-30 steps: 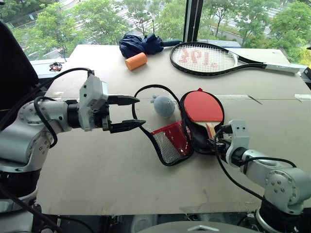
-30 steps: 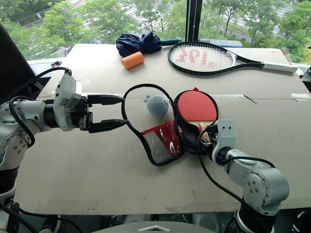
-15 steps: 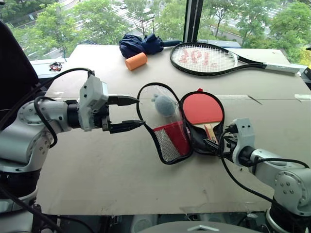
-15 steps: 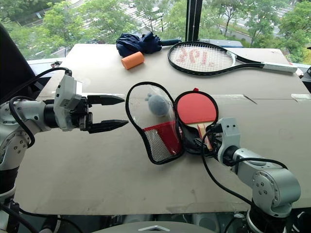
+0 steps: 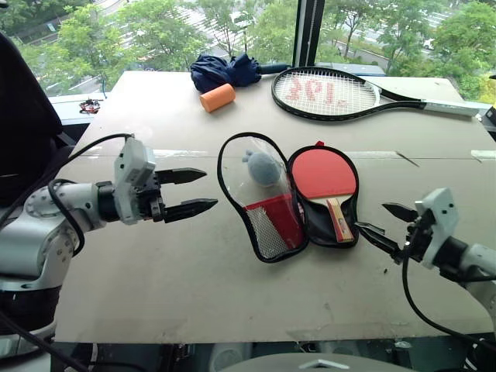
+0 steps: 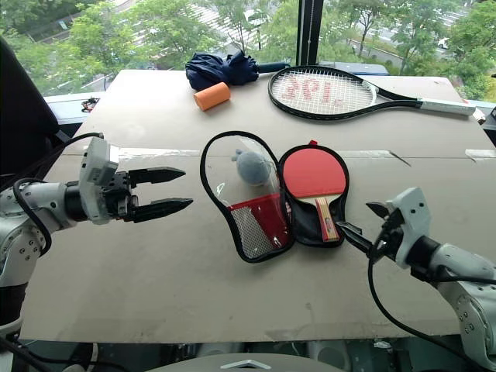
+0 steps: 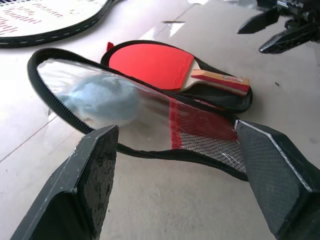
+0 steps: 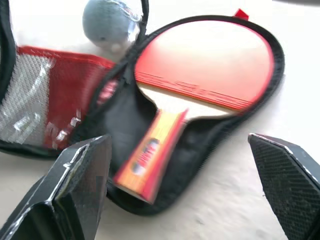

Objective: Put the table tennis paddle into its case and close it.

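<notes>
The paddle (image 5: 324, 178) lies in the unzipped case (image 5: 267, 225), between the spread, empty left gripper (image 5: 186, 192) and right gripper (image 5: 385, 222).

A: You have a pale beige table (image 5: 155, 271). At its centre the case (image 5: 267, 203) lies open, flat on the top.

B: And in it?

A: The table tennis paddle (image 5: 325, 178) rests in the case's right half. At twelve o'clock you'll find an orange cylinder (image 5: 216, 98), a dark blue umbrella (image 5: 225, 70) and, toward one o'clock, a black tennis racket (image 5: 333, 93).
</notes>
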Controlling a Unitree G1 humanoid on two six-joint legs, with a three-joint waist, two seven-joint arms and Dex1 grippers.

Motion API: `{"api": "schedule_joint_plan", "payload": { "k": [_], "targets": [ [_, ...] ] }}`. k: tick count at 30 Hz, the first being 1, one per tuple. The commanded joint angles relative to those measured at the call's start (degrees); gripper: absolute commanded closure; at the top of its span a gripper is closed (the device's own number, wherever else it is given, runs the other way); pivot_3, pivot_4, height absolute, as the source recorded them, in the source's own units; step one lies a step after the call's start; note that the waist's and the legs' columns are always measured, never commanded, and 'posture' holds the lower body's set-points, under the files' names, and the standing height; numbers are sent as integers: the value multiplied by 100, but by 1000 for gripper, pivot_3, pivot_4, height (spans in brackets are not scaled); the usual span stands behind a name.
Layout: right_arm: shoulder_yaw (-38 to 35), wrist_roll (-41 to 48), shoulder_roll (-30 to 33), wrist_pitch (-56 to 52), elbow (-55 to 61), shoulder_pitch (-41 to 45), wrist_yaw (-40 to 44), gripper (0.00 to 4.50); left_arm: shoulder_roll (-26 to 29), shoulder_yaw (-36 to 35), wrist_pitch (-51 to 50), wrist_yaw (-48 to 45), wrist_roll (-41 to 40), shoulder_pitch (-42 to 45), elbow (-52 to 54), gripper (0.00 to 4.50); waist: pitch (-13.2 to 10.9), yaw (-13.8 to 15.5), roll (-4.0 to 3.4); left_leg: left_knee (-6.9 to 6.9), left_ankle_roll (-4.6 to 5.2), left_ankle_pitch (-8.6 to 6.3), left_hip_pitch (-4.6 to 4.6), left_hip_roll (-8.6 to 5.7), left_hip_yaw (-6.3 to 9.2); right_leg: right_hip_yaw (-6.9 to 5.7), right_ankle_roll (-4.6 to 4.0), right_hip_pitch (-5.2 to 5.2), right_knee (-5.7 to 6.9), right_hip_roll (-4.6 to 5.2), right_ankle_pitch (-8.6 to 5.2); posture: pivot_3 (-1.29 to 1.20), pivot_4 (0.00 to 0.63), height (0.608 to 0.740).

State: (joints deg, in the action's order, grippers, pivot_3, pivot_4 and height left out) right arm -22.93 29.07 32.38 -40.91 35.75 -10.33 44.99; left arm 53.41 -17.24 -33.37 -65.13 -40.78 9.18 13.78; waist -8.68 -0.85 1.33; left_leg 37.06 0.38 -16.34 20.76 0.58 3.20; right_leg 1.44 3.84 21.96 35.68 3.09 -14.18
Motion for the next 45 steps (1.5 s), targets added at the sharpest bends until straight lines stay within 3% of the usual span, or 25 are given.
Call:
{"api": "schedule_joint_plan", "payload": {
  "k": [1,3,8,11,18,21,25,28,31,37,45],
  "targets": [
    [-659,405,158,1669,-671,-449,1635,101,46,-269,372,-194,239,-419,-275,709,-2,5,-7,1,0,0,-7,2,0,-1,-3,-10,0,0,-2,0,150,740],
    [-814,468,321,2182,-1074,-593,2179,101,22,-140,666,-207,537,-545,-524,709,-7,8,-15,2,0,0,-20,5,-4,3,-18,-24,0,4,-10,0,150,740],
    [-899,672,439,2649,-1491,-532,2438,101,-237,364,1319,50,1261,-277,-1104,709,-4,40,-13,8,-1,0,-19,12,-2,4,-32,-25,0,6,-2,0,150,740],
    [-802,779,457,2644,-1475,-510,2393,101,-689,1180,2300,382,2290,446,-2001,709,-2,105,-20,14,-1,0,-15,0,-4,4,-34,-27,0,17,-1,0,150,740],
    [-719,876,417,2772,-1420,-562,2224,101,-1352,2473,4278,403,3789,2007,-4005,709,9,168,-7,23,-2,0,-2,-25,-3,-7,-18,-29,-3,19,15,0,150,740],
    [-783,1002,440,2743,-1355,-590,2141,101,-1659,2626,4605,-19,3640,2436,-4273,709,10,161,-12,22,-1,0,-4,-24,-2,0,-17,-29,-4,20,15,0,150,740],
    [-909,1062,460,2823,-1354,-712,2100,101,-2459,2538,3737,-684,2537,3055,-3557,709,7,184,-11,33,-1,0,5,-23,-8,-11,-16,-30,-1,20,15,0,150,740],
    [-936,1112,432,2882,-1349,-745,2015,101,-3441,2364,3334,-180,2079,3744,-3449,709,6,211,-8,46,0,1,13,-27,-3,-22,-13,-37,-1,22,16,0,150,740],
    [-964,1171,469,2880,-1308,-751,1967,101,-3959,2157,3104,127,1842,4064,-3474,709,7,165,-8,53,0,1,17,-34,-5,-21,-7,-40,-1,23,18,0,150,740],
    [-973,1319,471,2811,-1144,-768,1763,101,-3658,2275,3500,141,2352,3713,-3747,709,21,-60,-35,14,1,0,-15,-29,14,25,-1,-44,16,-16,19,0,150,740],
    [-744,1327,400,2783,-989,-702,1539,101,-2957,1852,3159,671,2417,3217,-3624,709,18,37,-30,29,1,0,-21,-24,43,6,-5,-36,17,-23,20,0,150,740]
  ]
}}
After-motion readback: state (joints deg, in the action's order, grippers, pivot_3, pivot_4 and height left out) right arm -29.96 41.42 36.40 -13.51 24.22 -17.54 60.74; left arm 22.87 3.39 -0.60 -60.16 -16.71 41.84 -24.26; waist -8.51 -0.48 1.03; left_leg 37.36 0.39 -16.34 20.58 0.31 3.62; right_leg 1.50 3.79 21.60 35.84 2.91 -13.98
